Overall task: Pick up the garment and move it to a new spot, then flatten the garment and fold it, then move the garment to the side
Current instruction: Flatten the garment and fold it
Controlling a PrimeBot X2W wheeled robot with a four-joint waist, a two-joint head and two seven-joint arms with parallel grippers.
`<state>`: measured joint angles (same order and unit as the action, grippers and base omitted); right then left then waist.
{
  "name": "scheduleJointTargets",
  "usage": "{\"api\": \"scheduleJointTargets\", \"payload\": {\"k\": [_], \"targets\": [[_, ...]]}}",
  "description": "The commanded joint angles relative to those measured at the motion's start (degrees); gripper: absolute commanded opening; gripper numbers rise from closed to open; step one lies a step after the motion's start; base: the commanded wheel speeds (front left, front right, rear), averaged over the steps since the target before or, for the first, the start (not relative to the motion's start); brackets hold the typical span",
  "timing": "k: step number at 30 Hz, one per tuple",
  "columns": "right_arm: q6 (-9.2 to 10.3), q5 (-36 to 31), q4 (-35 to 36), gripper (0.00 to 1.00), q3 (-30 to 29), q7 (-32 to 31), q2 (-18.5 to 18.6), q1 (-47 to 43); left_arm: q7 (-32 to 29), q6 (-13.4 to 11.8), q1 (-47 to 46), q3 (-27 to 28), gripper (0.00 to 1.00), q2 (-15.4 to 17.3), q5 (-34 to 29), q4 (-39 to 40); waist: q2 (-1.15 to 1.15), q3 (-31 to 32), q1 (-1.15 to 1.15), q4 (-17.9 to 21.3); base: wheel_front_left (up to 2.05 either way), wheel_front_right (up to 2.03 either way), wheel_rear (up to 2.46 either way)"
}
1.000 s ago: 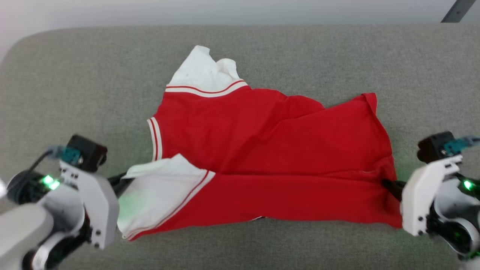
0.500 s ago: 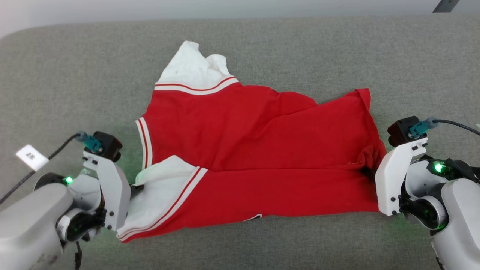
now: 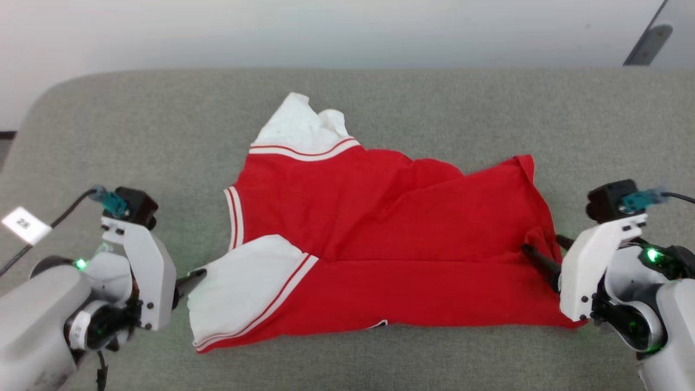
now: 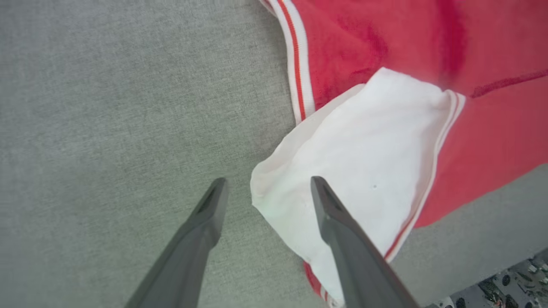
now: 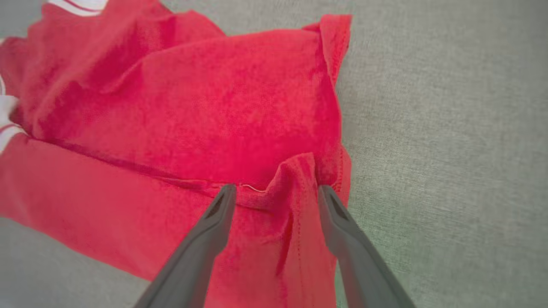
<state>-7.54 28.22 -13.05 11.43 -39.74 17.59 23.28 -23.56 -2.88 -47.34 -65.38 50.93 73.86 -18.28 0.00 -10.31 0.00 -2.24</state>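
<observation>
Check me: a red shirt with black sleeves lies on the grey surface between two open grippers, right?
No: the sleeves are white, as the head view shows. The garment does lie on the grey surface between the open left gripper and right gripper.

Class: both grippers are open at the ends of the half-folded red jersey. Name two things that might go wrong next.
The right gripper straddles a bunched hem; withdrawing might snag it and unfold the garment. The left gripper has a finger over the white sleeve, which might get dragged.

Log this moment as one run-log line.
garment: near edge folded over, on grey surface | left gripper: open at white sleeve | right gripper: open at red hem
</observation>
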Motion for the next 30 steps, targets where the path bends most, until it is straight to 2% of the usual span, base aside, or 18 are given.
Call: {"api": "scheduleJointTargets", "payload": {"k": [1, 10, 15, 20, 30], "targets": [[0.11, 0.22, 0.64, 1.00, -0.80, 1.21, -0.29, -0.95, -0.17, -0.72, 1.11, 0.19, 1.00, 0.46, 0.65, 0.89, 0.00, 1.99, 0.00, -1.02, 0.00, 0.00, 0.00], [0.10, -2.98, 7.68, 1.00, -6.40, 13.47, -3.33, -6.35, -3.65, -9.52, 6.80, 0.35, 1.00, 5.47, 6.39, 13.85, 0.00, 5.07, 0.00, -1.08, 0.00, 0.00, 0.00], [0.11, -4.59, 11.33, 1.00, -9.41, 16.73, -5.35, -8.73, -3.59, -12.08, 9.75, 0.28, 1.00, 7.30, 8.42, 18.57, 0.00, 4.52, 0.00, -0.03, 0.00, 0.00, 0.00], [0.10, -6.98, 15.10, 1.00, -12.22, 19.63, -7.92, -10.34, -2.00, -11.64, 11.66, 0.27, 1.00, 6.82, 9.41, 17.77, 0.00, 3.11, 0.00, 1.59, 0.00, 0.00, 0.00], [0.10, -8.14, 19.80, 1.00, -17.44, 21.39, -12.05, -13.62, 2.12, -6.38, 13.29, 1.44, 1.00, 2.51, 11.22, 6.34, 0.00, 0.69, 0.00, 4.56, 0.00, 0.00, 0.00]]}}
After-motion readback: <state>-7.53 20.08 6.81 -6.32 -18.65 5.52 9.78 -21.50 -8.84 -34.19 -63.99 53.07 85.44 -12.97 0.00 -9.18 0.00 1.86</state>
